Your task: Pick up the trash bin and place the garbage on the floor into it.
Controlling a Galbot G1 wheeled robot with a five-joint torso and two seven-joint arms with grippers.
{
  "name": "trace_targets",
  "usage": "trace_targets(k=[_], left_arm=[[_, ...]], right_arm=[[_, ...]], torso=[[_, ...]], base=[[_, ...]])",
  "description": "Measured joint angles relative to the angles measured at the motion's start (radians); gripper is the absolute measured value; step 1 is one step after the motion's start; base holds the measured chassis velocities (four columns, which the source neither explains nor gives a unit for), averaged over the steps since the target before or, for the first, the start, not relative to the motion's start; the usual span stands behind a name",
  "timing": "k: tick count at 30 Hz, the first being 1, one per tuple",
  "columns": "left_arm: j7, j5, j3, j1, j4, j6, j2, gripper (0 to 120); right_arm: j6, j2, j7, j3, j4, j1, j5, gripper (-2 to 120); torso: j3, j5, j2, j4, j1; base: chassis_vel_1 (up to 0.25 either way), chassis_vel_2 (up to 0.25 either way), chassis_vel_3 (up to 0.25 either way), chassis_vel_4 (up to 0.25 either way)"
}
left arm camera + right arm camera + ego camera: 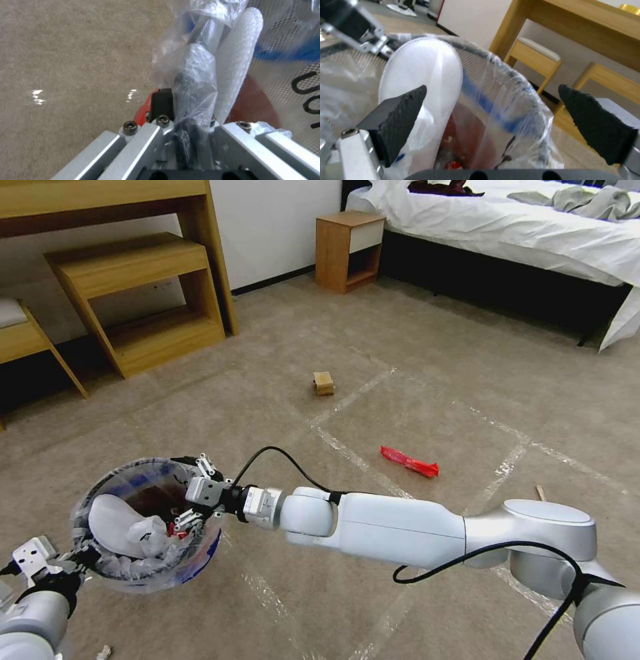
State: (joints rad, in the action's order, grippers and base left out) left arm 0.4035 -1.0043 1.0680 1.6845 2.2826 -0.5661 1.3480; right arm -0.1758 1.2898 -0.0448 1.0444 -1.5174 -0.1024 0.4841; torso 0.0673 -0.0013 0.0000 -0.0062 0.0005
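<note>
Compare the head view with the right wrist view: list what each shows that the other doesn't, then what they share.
Head view alone: the tan box, red wrapper and stick lying on the carpet, plus the bed. Right wrist view alone: the right tool's pads seen close, spread open over the bin's mouth, and red litter at the bottom. Shared: the bin, the white slipper inside it, the left tool on its rim, and the wooden furniture.
</note>
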Motion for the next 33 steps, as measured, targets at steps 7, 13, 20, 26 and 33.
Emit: trace_targets(k=[7, 13, 20, 26, 33], left_arm=[[0.0, 0.0, -0.004, -0.006, -0.007, -0.001, 0.001, 0], [0.0, 0.0, -0.006, -0.01, -0.013, -0.001, 0.002, 0], [0.001, 0.0, -0.006, -0.016, -0.018, -0.003, -0.002, 0], [0.002, 0.0, -0.005, -0.019, -0.019, -0.006, -0.008, 0], [-0.009, 0.024, 0.006, -0.015, -0.017, -0.003, -0.018, 0]], right_arm=[[-0.023, -0.002, 0.015, 0.003, 0.02, -0.002, -0.04, 100], [-0.036, 0.006, 0.017, -0.005, 0.035, -0.004, -0.044, 100], [-0.04, 0.003, 0.007, -0.059, 0.02, -0.018, -0.001, 100], [-0.043, -0.008, 0.001, -0.188, -0.004, -0.04, 0.079, 100], [-0.033, -0.063, 0.003, -0.451, -0.097, -0.086, 0.21, 100]], torso=[[0.0, -0.0002, 0.0, 0.0, 0.0], [0.0, -0.0002, 0.0, 0.0, 0.0], [0.0, -0.0001, 0.0, 0.0, 0.0], [0.0, 0.0001, 0.0, 0.0, 0.0], [0.0, 0.0, 0.0, 0.0002, 0.0]], base=[[0.0, 0.0, 0.0, 0.0], [0.0, 0.0, 0.0, 0.0], [0.0, 0.0, 0.0, 0.0], [0.0, 0.0, 0.0, 0.0], [0.0, 0.0, 0.0, 0.0]])
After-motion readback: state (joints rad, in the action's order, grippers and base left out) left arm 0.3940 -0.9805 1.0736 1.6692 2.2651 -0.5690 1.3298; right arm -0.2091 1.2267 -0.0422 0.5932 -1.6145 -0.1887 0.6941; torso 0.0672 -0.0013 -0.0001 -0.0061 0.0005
